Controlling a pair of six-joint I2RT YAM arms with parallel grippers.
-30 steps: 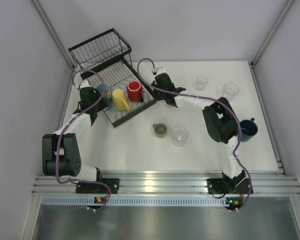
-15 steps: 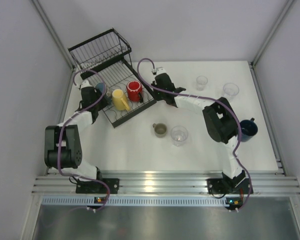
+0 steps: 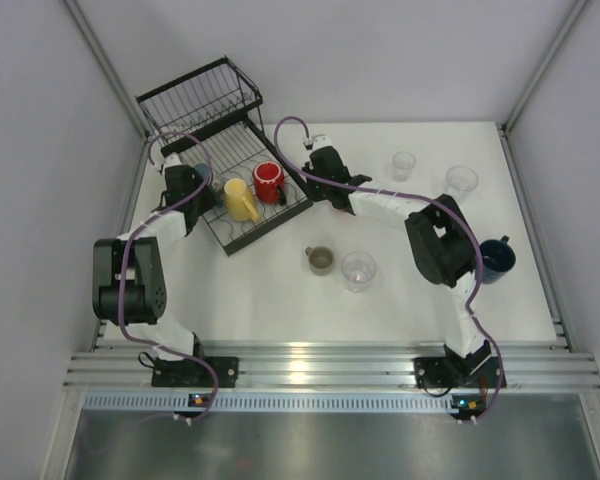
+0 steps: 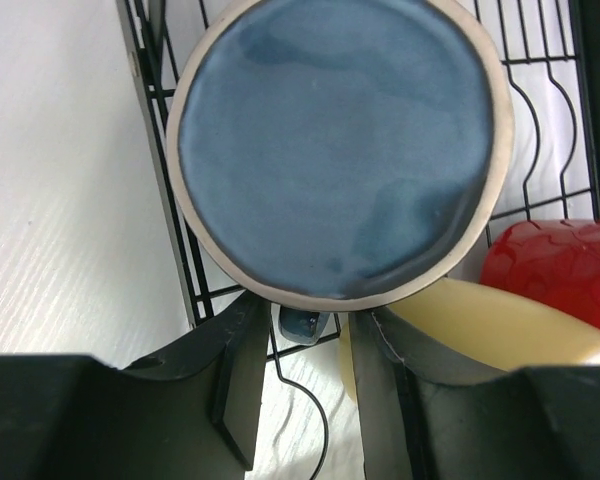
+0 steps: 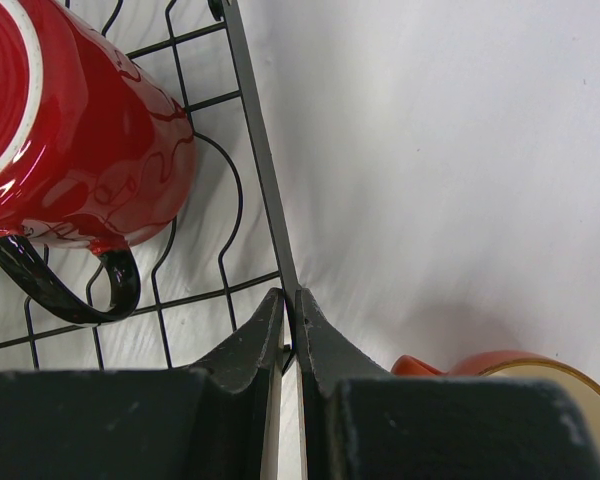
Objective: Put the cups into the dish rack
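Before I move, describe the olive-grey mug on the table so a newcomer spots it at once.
Find the black wire dish rack at the far left of the white table. Right of its near corner two cups stand side by side. The olive-grey handled mug is the left one; the clear plastic tumbler beside it is see-through and handleless.

A blue mug sits bottom-up in the dish rack, its handle between the parted fingers of the left gripper, gaps either side. A yellow mug and a red mug lie to its right, bare white table to its left
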